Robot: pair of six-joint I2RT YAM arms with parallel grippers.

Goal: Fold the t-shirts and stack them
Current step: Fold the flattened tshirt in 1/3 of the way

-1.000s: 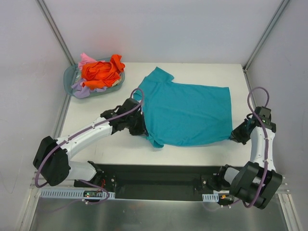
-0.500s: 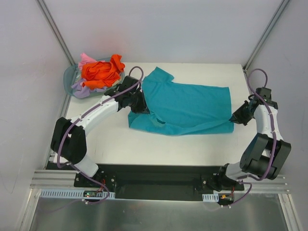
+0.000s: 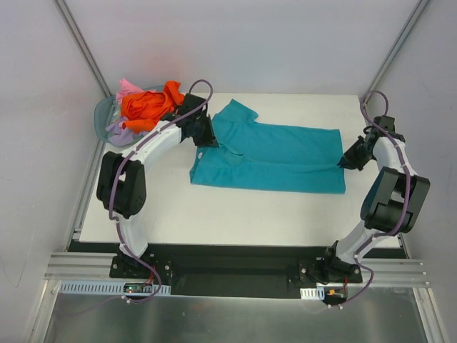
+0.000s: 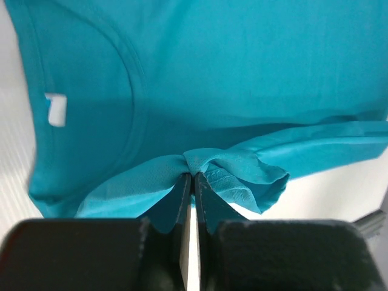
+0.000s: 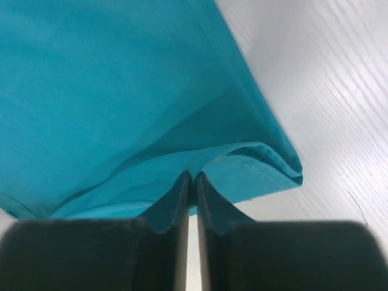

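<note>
Top view: basket [image 3: 106,116] at far left holds orange shirt [image 3: 146,106], lavender shirt [image 3: 120,133] and pink shirt [image 3: 127,87], heaped. The teal t-shirt [image 3: 278,158] lies doubled over on the tabletop [image 3: 235,211]. Left wrist — left hand [image 3: 206,139] clenched on bunched teal cloth. Right wrist — right hand [image 3: 343,163] pinching its corner.

From my end: flat t-shirt [image 3: 275,161] lies mid-table [image 3: 214,214], long axis L-to-R, doubled over on itself, w/ a strip of table btwn it and the arm bases. Basket [image 3: 102,114] sits at far-L corner of table, t-shirt heap [image 3: 146,107] in it. Left claw [image 3: 203,137] is at shirt's L end, just R of basket. Right claw [image 3: 344,163] is at shirt's R end, nr table's R edge. Shirt and basket lie close but apart.
</note>
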